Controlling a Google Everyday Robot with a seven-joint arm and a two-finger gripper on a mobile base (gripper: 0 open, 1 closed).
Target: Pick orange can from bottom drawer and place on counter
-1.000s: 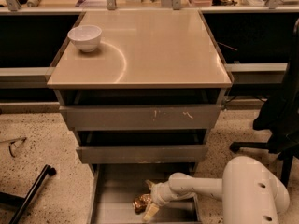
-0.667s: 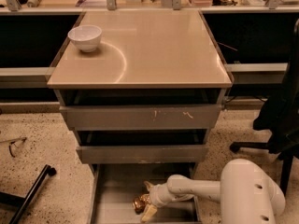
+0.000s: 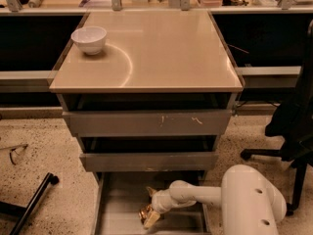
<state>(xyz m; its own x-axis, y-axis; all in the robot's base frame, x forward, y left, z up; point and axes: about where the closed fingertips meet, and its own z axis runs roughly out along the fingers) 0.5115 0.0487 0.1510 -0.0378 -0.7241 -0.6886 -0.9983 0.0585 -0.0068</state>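
Currently, the gripper (image 3: 149, 205) is reaching low into the pulled-out bottom drawer (image 3: 117, 204), its two fingers standing apart on either side of the orange can (image 3: 145, 212), which is sitting on the drawer's grey floor. Above, the counter (image 3: 161, 48) is carrying a white bowl (image 3: 89, 39) near the middle of its left edge.

The gripper (image 3: 150, 207) sits low in the open bottom drawer (image 3: 121, 205), right at the orange can (image 3: 144, 212).
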